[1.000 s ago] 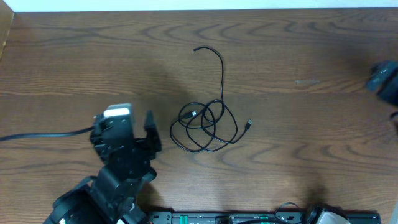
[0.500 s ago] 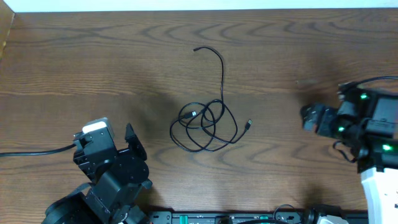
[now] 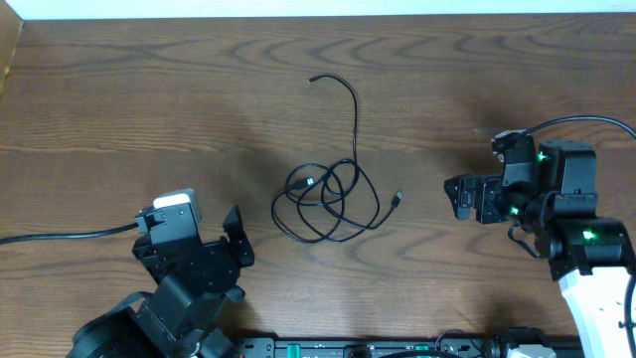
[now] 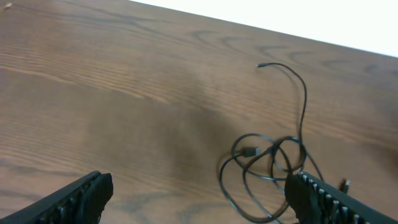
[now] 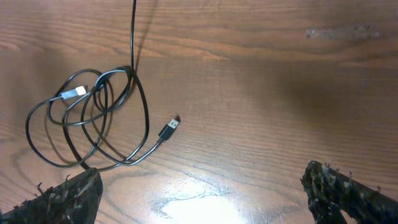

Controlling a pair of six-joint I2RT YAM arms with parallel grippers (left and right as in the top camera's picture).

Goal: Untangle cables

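Observation:
A thin black cable (image 3: 328, 199) lies tangled in loops at the table's middle. One tail runs up to a plug end (image 3: 314, 79); another ends in a connector (image 3: 397, 199). It also shows in the left wrist view (image 4: 273, 165) and the right wrist view (image 5: 93, 124). My left gripper (image 3: 234, 234) is open and empty, left of and below the tangle. My right gripper (image 3: 462, 197) is open and empty, right of the connector (image 5: 169, 129).
The brown wooden table (image 3: 149, 99) has a white edge along the back. A black cord (image 3: 60, 237) runs from the left arm off the left side. A dark rail with green parts (image 3: 378, 348) lies along the front edge.
My right arm has come in from the right edge toward the tangle. My left arm drew back toward the front left, then shifted slightly right. The cable has not moved.

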